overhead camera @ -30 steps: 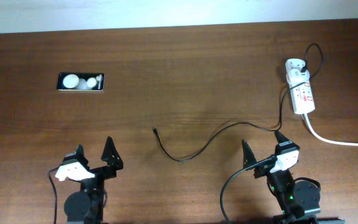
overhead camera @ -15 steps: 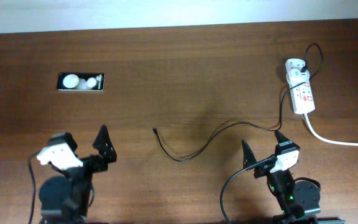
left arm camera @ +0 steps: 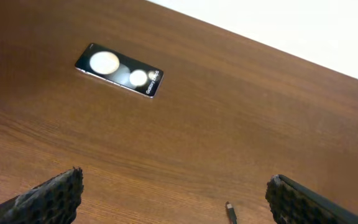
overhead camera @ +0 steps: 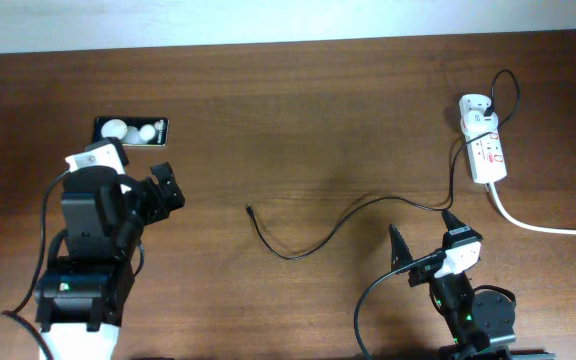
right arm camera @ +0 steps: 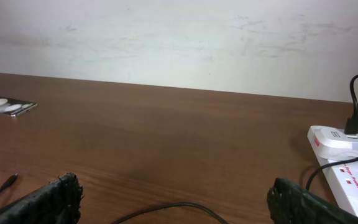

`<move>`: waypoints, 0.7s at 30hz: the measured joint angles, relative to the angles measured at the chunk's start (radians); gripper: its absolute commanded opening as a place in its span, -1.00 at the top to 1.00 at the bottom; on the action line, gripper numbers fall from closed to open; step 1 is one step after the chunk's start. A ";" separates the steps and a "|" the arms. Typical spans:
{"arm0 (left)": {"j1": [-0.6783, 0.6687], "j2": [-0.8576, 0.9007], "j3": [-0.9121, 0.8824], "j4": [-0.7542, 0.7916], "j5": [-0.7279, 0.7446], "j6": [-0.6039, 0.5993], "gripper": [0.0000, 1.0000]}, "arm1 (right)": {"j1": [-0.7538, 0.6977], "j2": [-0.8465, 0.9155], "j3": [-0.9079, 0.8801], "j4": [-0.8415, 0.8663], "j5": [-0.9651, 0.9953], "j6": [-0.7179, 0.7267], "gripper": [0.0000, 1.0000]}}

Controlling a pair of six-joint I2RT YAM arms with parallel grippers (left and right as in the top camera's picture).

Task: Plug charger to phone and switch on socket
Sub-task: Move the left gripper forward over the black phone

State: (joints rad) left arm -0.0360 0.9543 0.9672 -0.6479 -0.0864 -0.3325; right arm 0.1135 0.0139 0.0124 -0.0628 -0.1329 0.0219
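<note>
The black phone point(overhead camera: 130, 130) lies flat at the far left, two white blobs on its face; it also shows in the left wrist view point(left arm camera: 119, 69) and the right wrist view point(right arm camera: 8, 106). The charger cable point(overhead camera: 313, 243) snakes over the table's middle, its plug tip point(overhead camera: 251, 210) loose on the wood, also seen in the left wrist view point(left arm camera: 229, 210). Its other end reaches the white adapter point(overhead camera: 476, 108) on the socket strip point(overhead camera: 488, 155). My left gripper point(overhead camera: 153, 195) is open and empty, below and right of the phone. My right gripper point(overhead camera: 425, 235) is open and empty above the cable.
The thick white cord point(overhead camera: 543, 226) runs from the strip off the right edge. A pale wall point(right arm camera: 179, 37) stands behind the table's far edge. The adapter point(right arm camera: 339, 139) and strip point(right arm camera: 353, 177) show at the right of the right wrist view.
My left arm has swung up from the front edge toward the phone, gripper still open. The right arm, cable, phone and socket have not moved.
</note>
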 measured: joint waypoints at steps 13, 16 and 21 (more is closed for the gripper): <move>0.000 0.002 0.000 -0.015 0.048 -0.005 -0.98 | 0.000 0.000 0.000 0.000 0.000 0.000 -0.97; 0.000 0.005 0.010 -0.029 0.045 -0.093 -0.98 | 0.000 0.000 0.000 0.000 0.000 0.000 -0.97; 0.000 0.174 0.288 -0.269 0.014 -0.190 -0.98 | 0.000 -0.001 0.000 0.000 0.000 0.000 -0.97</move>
State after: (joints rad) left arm -0.0360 1.1286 1.2549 -0.9169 -0.0727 -0.5224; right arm 0.1135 0.0132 0.0120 -0.0628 -0.1329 0.0219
